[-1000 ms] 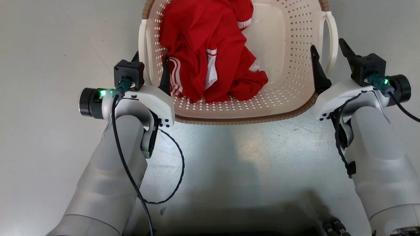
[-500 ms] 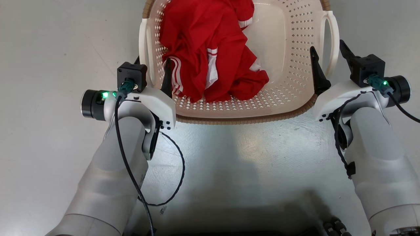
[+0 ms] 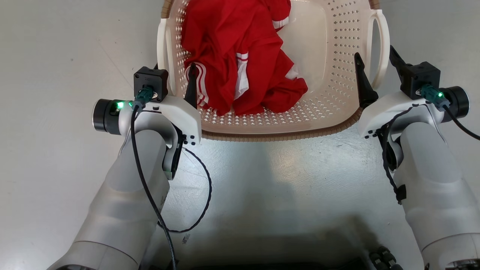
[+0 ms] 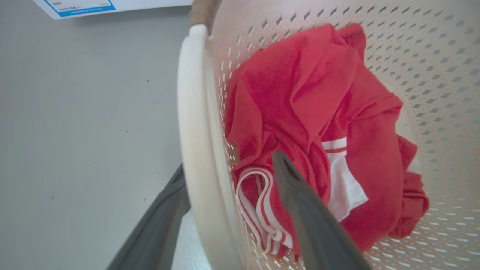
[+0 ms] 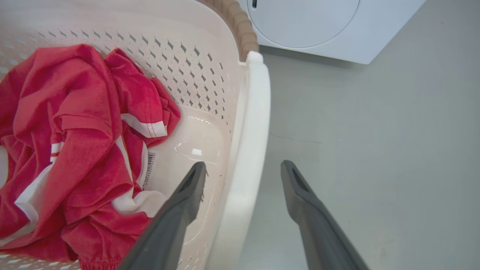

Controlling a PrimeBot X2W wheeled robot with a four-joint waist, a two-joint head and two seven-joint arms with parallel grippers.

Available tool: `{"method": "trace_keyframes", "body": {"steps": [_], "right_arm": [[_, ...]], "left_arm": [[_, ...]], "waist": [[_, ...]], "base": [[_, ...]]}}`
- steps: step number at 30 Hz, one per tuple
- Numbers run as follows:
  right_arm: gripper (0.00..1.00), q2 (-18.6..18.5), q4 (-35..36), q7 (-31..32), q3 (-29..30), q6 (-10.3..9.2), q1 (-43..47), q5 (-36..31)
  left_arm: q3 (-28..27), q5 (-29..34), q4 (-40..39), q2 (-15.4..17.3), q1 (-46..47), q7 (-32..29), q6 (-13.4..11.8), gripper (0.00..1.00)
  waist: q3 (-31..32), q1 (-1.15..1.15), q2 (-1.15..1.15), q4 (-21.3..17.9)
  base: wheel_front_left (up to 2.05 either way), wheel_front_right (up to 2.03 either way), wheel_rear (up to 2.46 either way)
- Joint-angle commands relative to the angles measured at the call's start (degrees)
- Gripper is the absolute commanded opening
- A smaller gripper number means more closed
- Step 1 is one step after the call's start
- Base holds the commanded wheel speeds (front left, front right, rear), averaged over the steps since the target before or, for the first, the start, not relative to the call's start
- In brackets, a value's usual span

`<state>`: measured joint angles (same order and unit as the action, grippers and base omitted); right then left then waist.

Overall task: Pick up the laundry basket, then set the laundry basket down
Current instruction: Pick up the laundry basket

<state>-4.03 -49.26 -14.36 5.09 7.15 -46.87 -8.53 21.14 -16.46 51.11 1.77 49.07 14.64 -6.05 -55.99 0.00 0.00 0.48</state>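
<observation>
The laundry basket (image 3: 277,137) sits on the grey floor (image 3: 56,56), probably light, stiff plastic holding soft red clothes (image 3: 232,56). It is best held by its white side handles (image 3: 385,48). The left end effector (image 3: 174,73) and right end effector (image 3: 375,52) straddle them, open, seemingly gripping nothing.

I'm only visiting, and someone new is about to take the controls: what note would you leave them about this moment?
The cream perforated plastic laundry basket with a brown woven-look rim looks to rest on the grey floor, holding a crumpled red garment with white stripes.
The left claw is open, one finger inside and one outside the white left handle.
The right claw is open, straddling the white right handle the same way.
Done: both claws placed at the handles.
Left: close on the handles, lift the basket, set it down.
</observation>
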Motion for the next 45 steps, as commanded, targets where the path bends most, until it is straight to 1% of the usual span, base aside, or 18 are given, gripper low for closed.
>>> {"method": "trace_keyframes", "body": {"steps": [1, 7, 8, 9, 10, 11, 21, 32, 41, 45], "right_arm": [[1.0, 1.1, 0.3, -0.6, -0.9, 0.34, 1.7, 0.2], [1.0, 1.1, 0.4, -0.6, -1.0, 0.34, 1.5, 0.2], [1.0, 1.1, 0.4, -0.6, -1.0, 0.34, 1.5, 0.2], [0.25, 1.1, 0.2, -0.6, -1.2, 0.34, 1.4, 0.3], [0.0, 1.1, -0.2, -0.6, -1.6, 0.34, 1.4, 0.4], [0.0, 1.1, -0.8, -0.6, -1.9, 0.34, 1.3, 0.6], [0.0, 1.1, -3.1, -0.6, -5.1, 0.34, 1.4, 2.7], [0.0, 1.1, -7.9, -0.6, -7.8, 0.34, 2.1, 3.9], [0.0, 1.1, -14.7, -0.6, -8.6, 0.34, 3.0, 3.5], [0.0, 1.1, -17.3, -0.6, -9.8, 0.34, 3.9, 5.0]], "left_arm": [[-0.8, -0.3, -0.4, 1.1, -0.4, 0.4, -0.3, 1.0], [-0.6, -0.4, -0.3, 1.1, -0.3, 0.4, -0.3, 0.91], [-0.5, -0.4, -0.3, 1.1, -0.2, 0.4, -0.3, 0.85], [-0.4, -0.4, -0.2, 1.1, -0.1, 0.4, -0.2, 0.65], [-0.2, -0.5, 0.1, 1.1, -0.1, 0.4, 0.0, 0.36], [0.0, -0.5, 0.2, 1.1, 0.1, 0.4, 0.1, 0.0], [1.4, -1.3, 0.7, 1.1, 0.6, 0.4, -0.1, 0.0], [4.1, -3.9, 1.9, 1.1, -1.7, 0.4, -0.4, 0.0], [6.5, -6.8, 3.5, 1.1, -5.0, 0.4, -0.5, 0.0], [8.1, -8.6, 4.7, 1.1, -7.0, 0.4, -0.2, 0.0]], "waist": [[0.0, 0.0, 0.0, 0.0], [-0.3, 0.0, 0.0, 0.0], [-0.3, 0.0, 0.0, 0.0], [-0.4, 0.0, 0.0, 0.0], [-0.4, 0.0, 0.0, 0.0], [-0.4, 0.0, 0.0, -0.1], [0.6, 0.0, 0.0, 0.0], [4.8, 0.0, 0.0, 0.1], [11.6, 0.0, 0.0, 0.3], [15.4, 0.0, 0.0, 0.2]], "base": [[0.0, 0.0, 0.0], [0.0, 0.0, 0.0], [0.0, 0.0, 0.0], [0.0, 0.0, 0.0], [0.0, 0.0, 0.0], [0.0, 0.0, 0.0], [0.0, 0.0, 0.0], [0.0, 0.0, 0.0], [0.0, 0.0, 0.0], [0.0, 0.0, 0.0]]}}
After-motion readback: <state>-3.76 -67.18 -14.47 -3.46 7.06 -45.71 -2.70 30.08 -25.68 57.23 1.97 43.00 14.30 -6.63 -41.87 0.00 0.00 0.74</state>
